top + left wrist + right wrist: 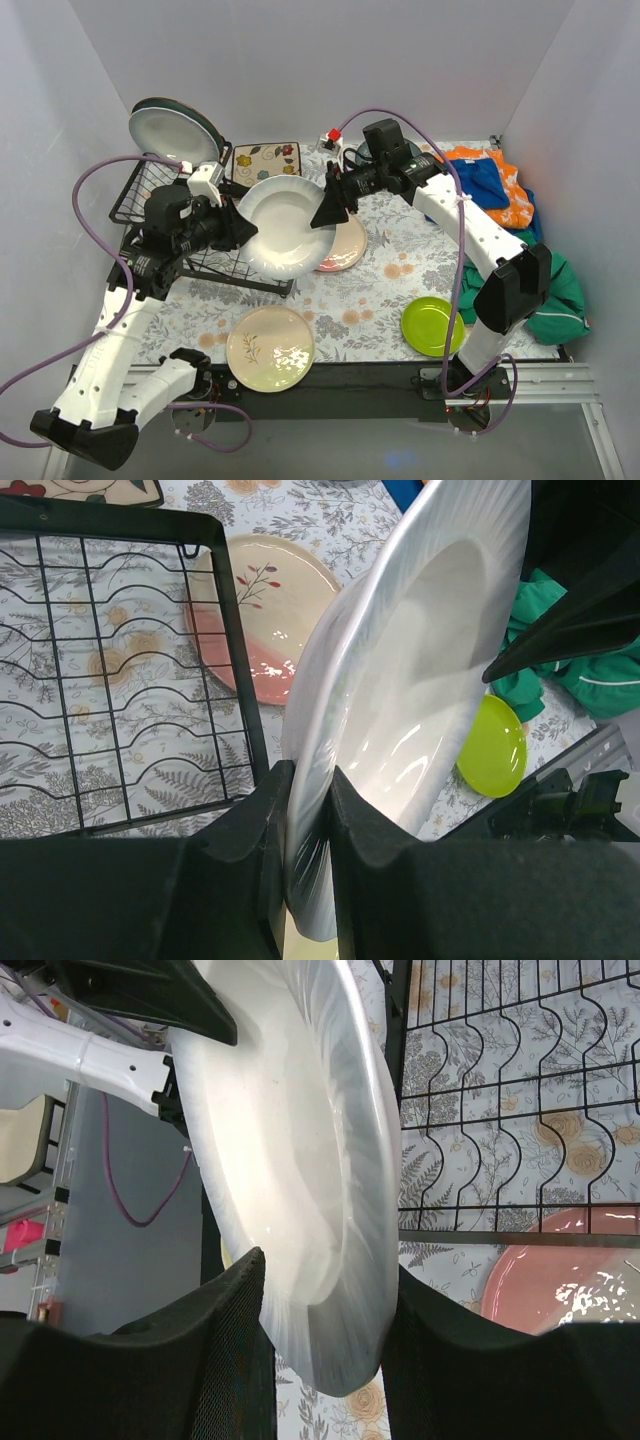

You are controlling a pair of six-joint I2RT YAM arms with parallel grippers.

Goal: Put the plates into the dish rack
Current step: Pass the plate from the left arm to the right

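In left gripper (310, 780), rim of white plate (420, 680)

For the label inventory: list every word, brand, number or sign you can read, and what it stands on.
None readable: the white deep ceramic plate, black wire dish rack, round lime green plate and floral tablecloth show only plain surfaces or plant patterns.

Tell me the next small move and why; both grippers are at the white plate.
Probably open the right gripper wide and back it off the rim. The left gripper is clamped on the white plate, holding it tilted by the rack, while the right one straddles the opposite rim; whether it pinches is unclear. Once freed, the left arm could swing the plate to the slots.
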